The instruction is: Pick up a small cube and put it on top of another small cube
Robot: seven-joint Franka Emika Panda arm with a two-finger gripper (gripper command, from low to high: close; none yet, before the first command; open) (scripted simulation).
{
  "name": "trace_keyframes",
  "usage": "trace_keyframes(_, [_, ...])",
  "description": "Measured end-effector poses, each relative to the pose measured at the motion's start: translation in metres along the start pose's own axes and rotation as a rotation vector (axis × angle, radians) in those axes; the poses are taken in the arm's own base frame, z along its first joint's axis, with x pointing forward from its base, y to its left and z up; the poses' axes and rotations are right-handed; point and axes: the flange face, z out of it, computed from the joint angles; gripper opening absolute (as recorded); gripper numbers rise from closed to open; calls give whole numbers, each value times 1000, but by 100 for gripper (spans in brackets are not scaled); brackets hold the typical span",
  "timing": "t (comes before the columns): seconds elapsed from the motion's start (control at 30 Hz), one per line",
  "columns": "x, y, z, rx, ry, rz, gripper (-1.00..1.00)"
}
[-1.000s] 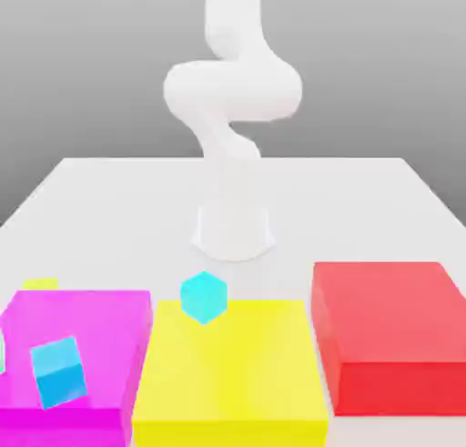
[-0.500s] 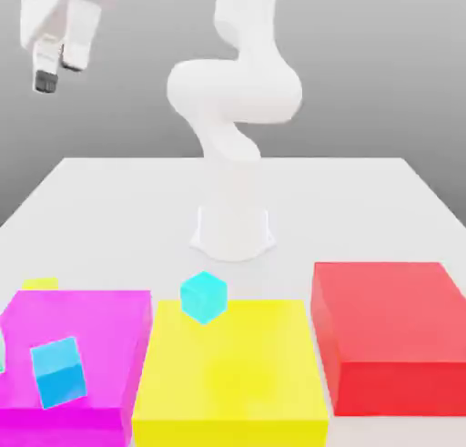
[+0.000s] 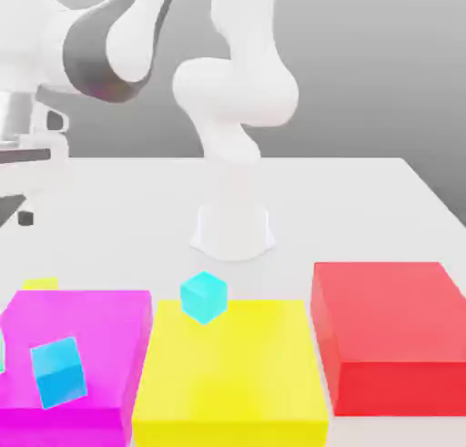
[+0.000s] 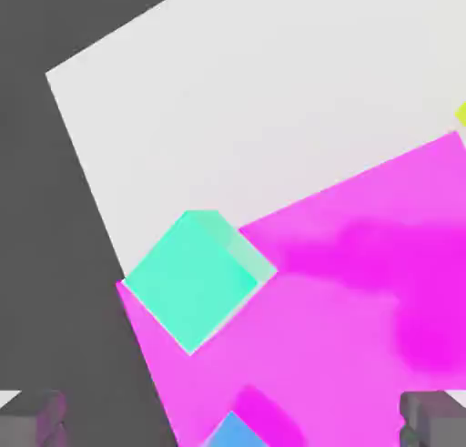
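Observation:
A tiny yellow small cube (image 3: 40,283) sits on the table just behind the magenta block (image 3: 100,331), at the exterior view's left; a sliver of the cube (image 4: 461,115) shows in the hand view. My gripper (image 4: 232,421) hangs open high above the magenta block (image 4: 364,290), holding nothing. One dark fingertip (image 3: 25,218) shows at the exterior view's left edge. Its two fingertips (image 4: 33,418) stand wide apart in the hand view.
A teal cube (image 4: 196,277) lies on the magenta block's corner and a cyan-blue cube (image 3: 59,372) further in. Another cyan cube (image 3: 202,296) rests at the back edge of the large yellow block (image 3: 232,372). A red block (image 3: 391,331) stands at the right. The arm's base (image 3: 233,227) stands mid-table.
The arm has swung down and towards the exterior view's left, so the hand now sits lower at the left edge. The cubes and blocks have not moved.

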Motion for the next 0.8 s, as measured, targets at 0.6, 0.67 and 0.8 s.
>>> trace_keyframes(0.6, [154, -2, 165, -48, 216, 794, -100])
trace_keyframes(0.67, [154, -2, 165, -47, 215, 794, -100])
trace_keyframes(0.8, [154, -1, 169, -46, 214, 795, -100])
